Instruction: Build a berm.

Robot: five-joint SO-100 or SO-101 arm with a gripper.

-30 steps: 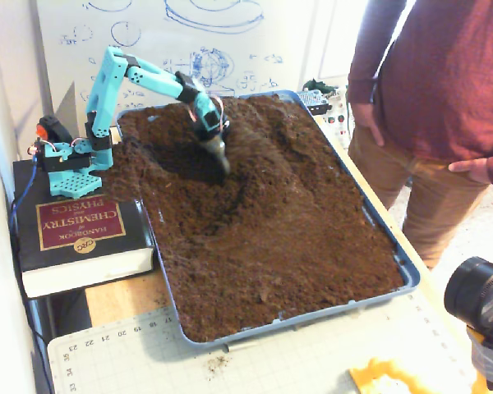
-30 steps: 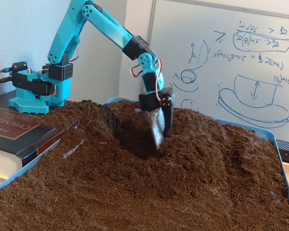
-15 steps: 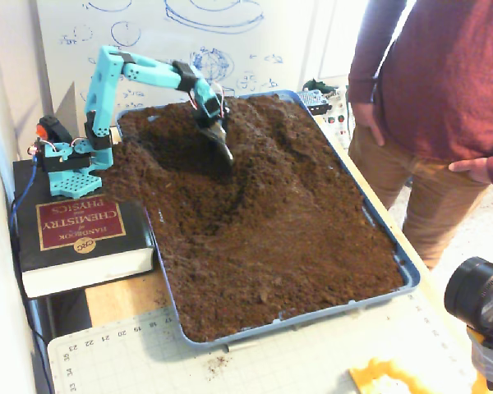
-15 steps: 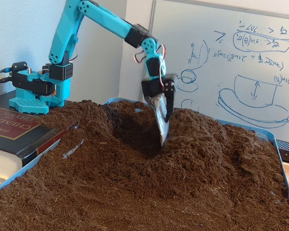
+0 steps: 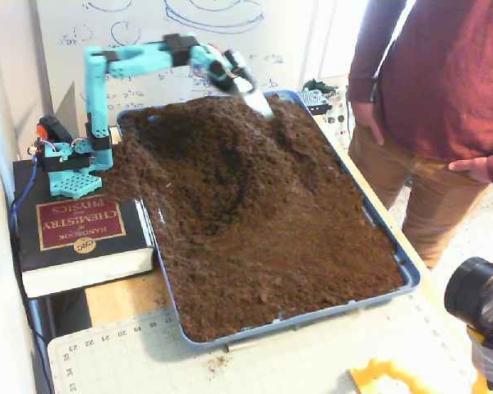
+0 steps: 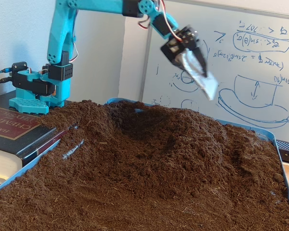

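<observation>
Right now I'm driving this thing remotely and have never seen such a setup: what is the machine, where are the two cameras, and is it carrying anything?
The machine is a small turquoise arm bolted beside a blue tray heaped with loose brown soil. Its base stands on a thick book. One fixed view looks down from high at the tray's near end; the other sits low at soil level, facing a whiteboard. The hand ends in a pale scoop-like blade, lifted clear of the soil near the tray's far end. Whether the hand is open or shut, or carries soil, cannot be told. The berm is the raised ridge along the tray's right side in the high view, with a hollow beside it. A person stands at the right.
</observation>
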